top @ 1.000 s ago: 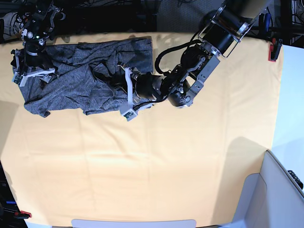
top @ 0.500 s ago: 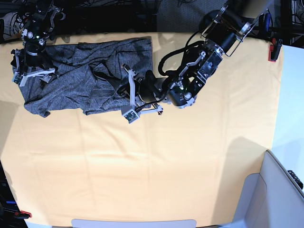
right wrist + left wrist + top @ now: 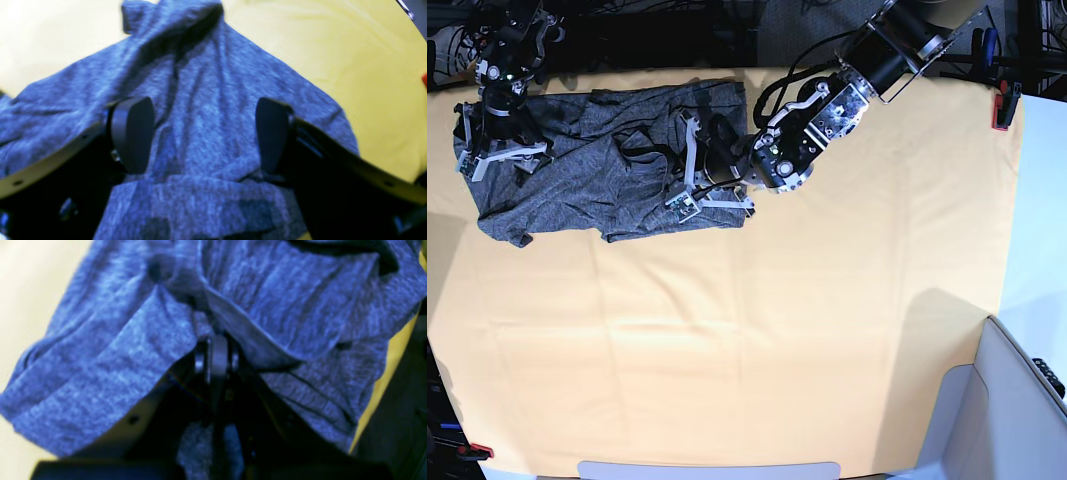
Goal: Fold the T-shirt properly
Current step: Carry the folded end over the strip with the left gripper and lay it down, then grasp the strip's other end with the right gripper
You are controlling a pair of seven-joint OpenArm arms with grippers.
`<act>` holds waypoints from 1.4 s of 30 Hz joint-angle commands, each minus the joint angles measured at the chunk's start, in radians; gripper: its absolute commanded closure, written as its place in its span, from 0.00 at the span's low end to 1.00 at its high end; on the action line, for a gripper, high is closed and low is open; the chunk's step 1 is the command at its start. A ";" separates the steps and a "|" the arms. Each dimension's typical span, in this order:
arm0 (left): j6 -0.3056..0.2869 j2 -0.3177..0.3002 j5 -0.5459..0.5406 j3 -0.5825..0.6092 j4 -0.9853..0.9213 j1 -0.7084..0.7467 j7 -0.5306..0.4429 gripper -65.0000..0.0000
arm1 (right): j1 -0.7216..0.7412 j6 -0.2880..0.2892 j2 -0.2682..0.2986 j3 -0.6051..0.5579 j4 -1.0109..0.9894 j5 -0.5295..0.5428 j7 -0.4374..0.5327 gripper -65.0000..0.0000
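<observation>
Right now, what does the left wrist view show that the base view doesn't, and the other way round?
Only the left wrist view: the left gripper close up, jaws shut on a fold of the T-shirt, cloth bunched around the tips.

Only the base view: the whole layout. The shirt lies crumpled along the far edge of the yellow-orange table cloth. The right gripper, open, hangs over the shirt's other end.

Both: the grey shirt, the left gripper in its folds, and a strip of the table cloth.
</observation>
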 commanded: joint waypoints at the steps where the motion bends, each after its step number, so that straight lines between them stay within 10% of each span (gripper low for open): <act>1: -0.002 0.009 -0.005 0.005 0.012 -0.019 -0.020 0.99 | 0.005 -0.003 0.008 0.003 0.019 0.001 0.026 0.28; 19: -0.013 0.135 -0.015 0.022 0.105 0.039 -0.017 0.99 | 0.020 -0.003 0.008 0.003 -0.046 0.001 0.026 0.28; 33: -0.330 0.136 -0.013 0.131 0.114 0.030 -0.017 0.99 | 0.020 0.003 0.008 0.003 -0.050 0.001 0.033 0.28; 42: -0.293 0.085 -0.005 -0.140 0.312 0.039 0.043 0.99 | 0.029 0.006 0.004 -0.006 0.005 0.004 0.033 0.28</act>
